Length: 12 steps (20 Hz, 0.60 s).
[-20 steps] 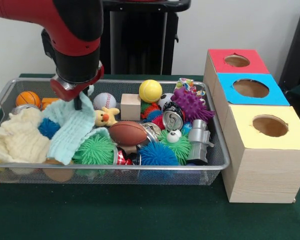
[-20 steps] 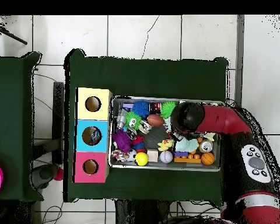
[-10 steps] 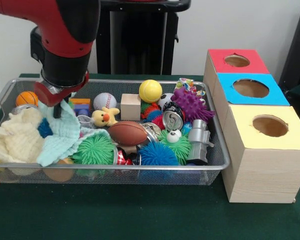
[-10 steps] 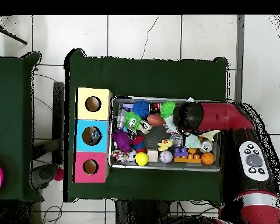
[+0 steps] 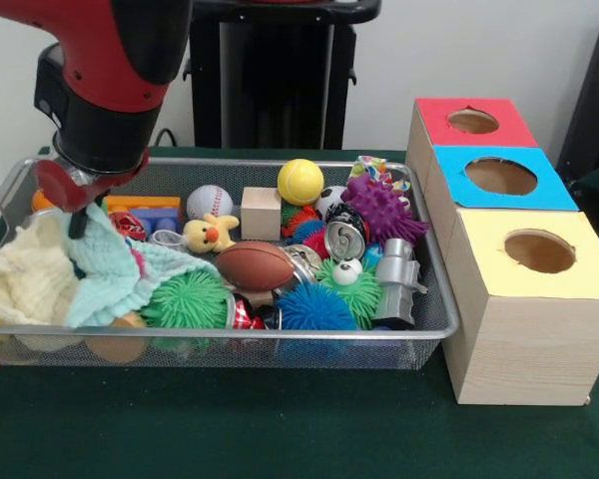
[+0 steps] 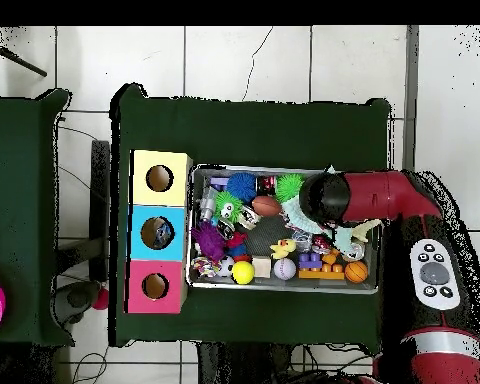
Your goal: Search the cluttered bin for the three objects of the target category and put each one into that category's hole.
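The bin [image 5: 230,334] of silver wire mesh stands on the green table, full of toys; it also shows in the overhead view [image 6: 284,290]. My gripper [image 5: 77,218] is down at the bin's left end in the front view, shut on a mint green cloth [image 5: 105,274] that hangs from it over a cream cloth [image 5: 20,279]. In the overhead view the red wrist [image 6: 324,200] hides the gripper. The hole [image 5: 500,176] in the blue panel is the middle one of the pale wooden box [image 5: 524,349], right of the bin, and shows from overhead [image 6: 157,234].
In the bin lie a yellow ball [image 5: 299,182], baseball [image 5: 209,202], football [image 5: 255,264], wooden cube [image 5: 261,213], toy duck [image 5: 212,234], purple spiky ball [image 5: 381,210], green spiky ball [image 5: 188,299], can [image 5: 346,238] and orange and blue blocks [image 5: 145,210].
My gripper has moved left in the front view, dragging the mint cloth with it. The blocks and a red item behind it are uncovered. The arm now partly hides the small basketball.
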### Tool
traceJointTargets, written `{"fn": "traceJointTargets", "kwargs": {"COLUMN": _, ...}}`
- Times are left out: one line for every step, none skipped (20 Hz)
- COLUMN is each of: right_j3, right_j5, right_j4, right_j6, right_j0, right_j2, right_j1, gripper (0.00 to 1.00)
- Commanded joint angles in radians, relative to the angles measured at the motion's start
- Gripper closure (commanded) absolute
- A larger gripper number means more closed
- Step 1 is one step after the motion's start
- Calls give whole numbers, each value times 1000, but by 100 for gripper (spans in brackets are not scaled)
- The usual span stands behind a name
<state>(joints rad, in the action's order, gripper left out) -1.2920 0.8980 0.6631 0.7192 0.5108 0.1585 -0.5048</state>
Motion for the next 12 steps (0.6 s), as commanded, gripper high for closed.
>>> {"fn": "traceJointTargets", "kwargs": {"right_j3": 16, "right_j5": -87, "right_j4": 45, "right_j6": 32, "right_j0": 14, "right_j2": 27, "right_j1": 7, "gripper": 0}}
{"fn": "traceJointTargets", "kwargs": {"right_j3": 6, "right_j5": -88, "right_j4": 31, "right_j6": 41, "right_j0": 20, "right_j2": 31, "right_j1": 6, "gripper": 0}}
{"fn": "traceJointTargets", "kwargs": {"right_j3": -4, "right_j5": -90, "right_j4": 17, "right_j6": 51, "right_j0": 27, "right_j2": 35, "right_j1": 5, "gripper": 0}}
{"fn": "traceJointTargets", "kwargs": {"right_j3": -15, "right_j5": -92, "right_j4": 4, "right_j6": 60, "right_j0": 34, "right_j2": 39, "right_j1": 4, "gripper": 0}}
{"fn": "traceJointTargets", "kwargs": {"right_j3": -28, "right_j5": -104, "right_j4": -17, "right_j6": 66, "right_j0": 42, "right_j2": 55, "right_j1": 1, "gripper": 0}}
{"fn": "traceJointTargets", "kwargs": {"right_j3": -41, "right_j5": -115, "right_j4": -31, "right_j6": 64, "right_j0": 50, "right_j2": 70, "right_j1": -1, "gripper": 0}}
{"fn": "traceJointTargets", "kwargs": {"right_j3": -45, "right_j5": -72, "right_j4": -50, "right_j6": 88, "right_j0": 42, "right_j2": 59, "right_j1": 0, "gripper": 0}}
{"fn": "traceJointTargets", "kwargs": {"right_j3": -56, "right_j5": -71, "right_j4": -65, "right_j6": 92, "right_j0": 46, "right_j2": 65, "right_j1": -3, "gripper": 0}}
{"fn": "traceJointTargets", "kwargs": {"right_j3": -56, "right_j5": -73, "right_j4": -81, "right_j6": 112, "right_j0": 48, "right_j2": 67, "right_j1": 1, "gripper": 0}}
{"fn": "traceJointTargets", "kwargs": {"right_j3": -54, "right_j5": -63, "right_j4": -84, "right_j6": 122, "right_j0": 42, "right_j2": 57, "right_j1": 0, "gripper": 0}}
{"fn": "traceJointTargets", "kwargs": {"right_j3": -47, "right_j5": -44, "right_j4": -103, "right_j6": 138, "right_j0": 41, "right_j2": 56, "right_j1": 9, "gripper": 0}}
{"fn": "traceJointTargets", "kwargs": {"right_j3": -51, "right_j5": -37, "right_j4": -120, "right_j6": 147, "right_j0": 41, "right_j2": 56, "right_j1": 7, "gripper": 0}}
